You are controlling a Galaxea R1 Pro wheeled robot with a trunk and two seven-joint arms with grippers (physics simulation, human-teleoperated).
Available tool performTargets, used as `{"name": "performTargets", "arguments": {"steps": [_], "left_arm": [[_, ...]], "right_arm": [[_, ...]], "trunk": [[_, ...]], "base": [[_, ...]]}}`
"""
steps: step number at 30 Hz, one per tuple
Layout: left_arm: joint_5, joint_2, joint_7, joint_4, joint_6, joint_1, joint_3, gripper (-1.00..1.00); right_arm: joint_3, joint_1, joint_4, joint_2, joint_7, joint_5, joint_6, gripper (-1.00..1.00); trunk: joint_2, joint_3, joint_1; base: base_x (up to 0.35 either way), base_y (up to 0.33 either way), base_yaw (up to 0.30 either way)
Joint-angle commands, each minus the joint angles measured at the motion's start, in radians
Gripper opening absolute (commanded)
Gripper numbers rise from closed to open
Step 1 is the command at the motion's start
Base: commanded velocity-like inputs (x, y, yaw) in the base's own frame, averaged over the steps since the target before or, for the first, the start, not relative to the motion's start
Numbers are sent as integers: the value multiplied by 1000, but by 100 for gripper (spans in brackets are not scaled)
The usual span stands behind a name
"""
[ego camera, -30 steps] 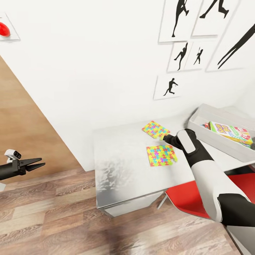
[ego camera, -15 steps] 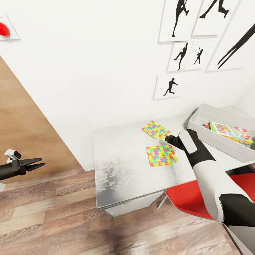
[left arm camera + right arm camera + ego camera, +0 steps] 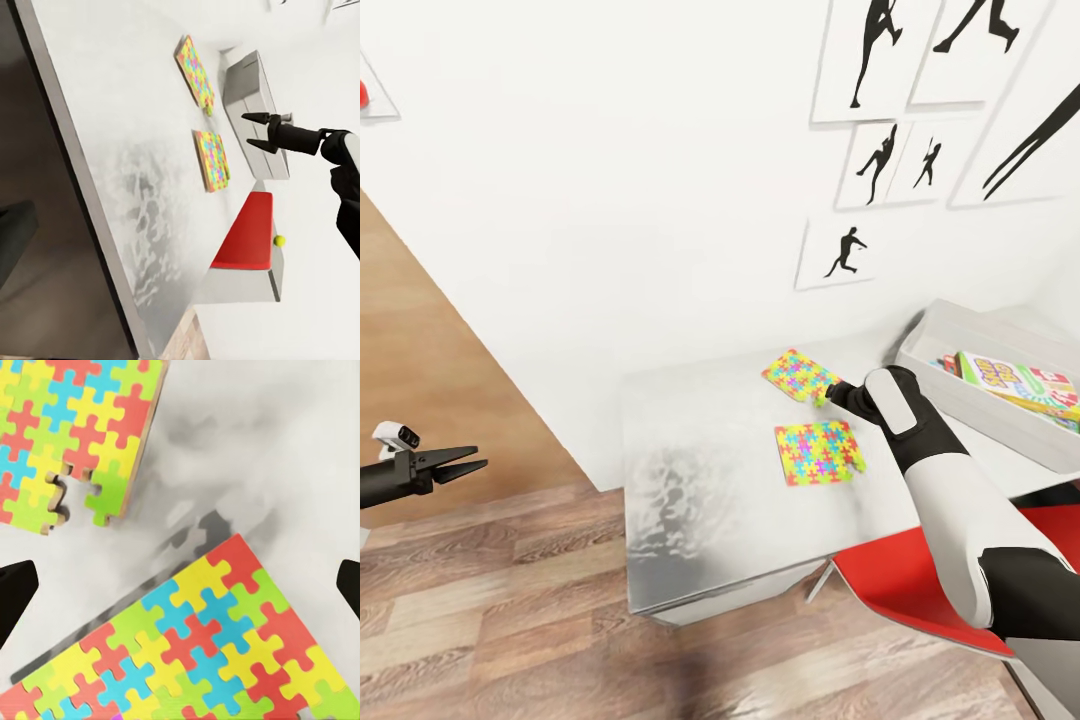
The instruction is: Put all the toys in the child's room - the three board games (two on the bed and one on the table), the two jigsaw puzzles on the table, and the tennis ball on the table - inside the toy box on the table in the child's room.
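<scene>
Right gripper (image 3: 180, 577) wide open, empty, over two jigsaw puzzles (image 3: 818, 452) on table (image 3: 700, 500). Left gripper (image 3: 460, 463) slightly open, empty.

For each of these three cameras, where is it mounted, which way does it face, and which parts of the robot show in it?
Head view: high on the robot, looking down at the table; both arms, left hand open.
Left wrist view: on the left arm, looking across the table at the right hand, open.
Right wrist view: on the right arm, looking straight down; dark fingertips at both sides.
Shared: all three show the two jigsaw puzzles.
</scene>
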Motion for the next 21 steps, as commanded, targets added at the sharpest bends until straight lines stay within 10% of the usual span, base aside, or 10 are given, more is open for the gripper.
{"name": "performTargets", "arguments": {"steps": [1,21], "left_arm": [[0,0,-4,0,11,-1,-1,100],[0,0,-4,0,8,-1,-1,100]], "right_arm": [[4,-1,-1,-1,-9,-10,1,100],[2,0,3,-1,-9,-11,-4,100]], "trunk": [[-2,-2,1],[-2,-2,1]], "base": [[26,0,0],[79,-33,0]]}}
